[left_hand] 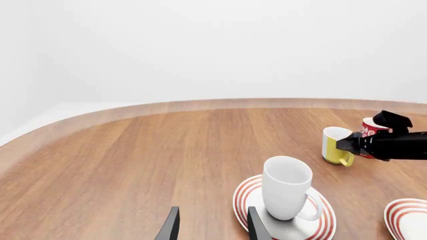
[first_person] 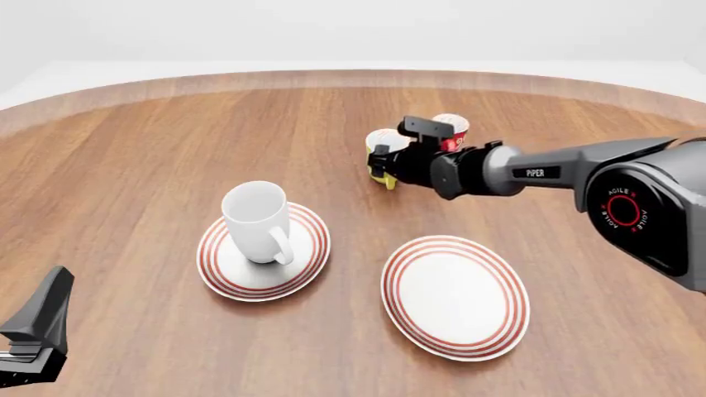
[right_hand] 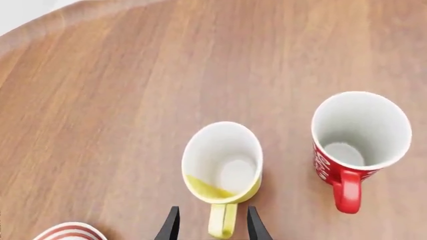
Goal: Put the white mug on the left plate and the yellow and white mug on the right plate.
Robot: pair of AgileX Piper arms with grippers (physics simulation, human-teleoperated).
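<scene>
the left claw (first_person: 39, 327) sits low at the table's (first_person: 144, 141) near edge, left of the left plate (first_person: 226, 277), its fingers apart and holding nothing. the white mug (first_person: 258, 222) stands upright on the left plate. right of that plate lies the bare right plate (first_person: 455, 295). beyond it, the right claw (right_hand: 210, 225) is spread around the yellow and white mug's (right_hand: 223, 165) handle, not yet pinched; a red cup (right_hand: 357, 137) stands just beside.
</scene>
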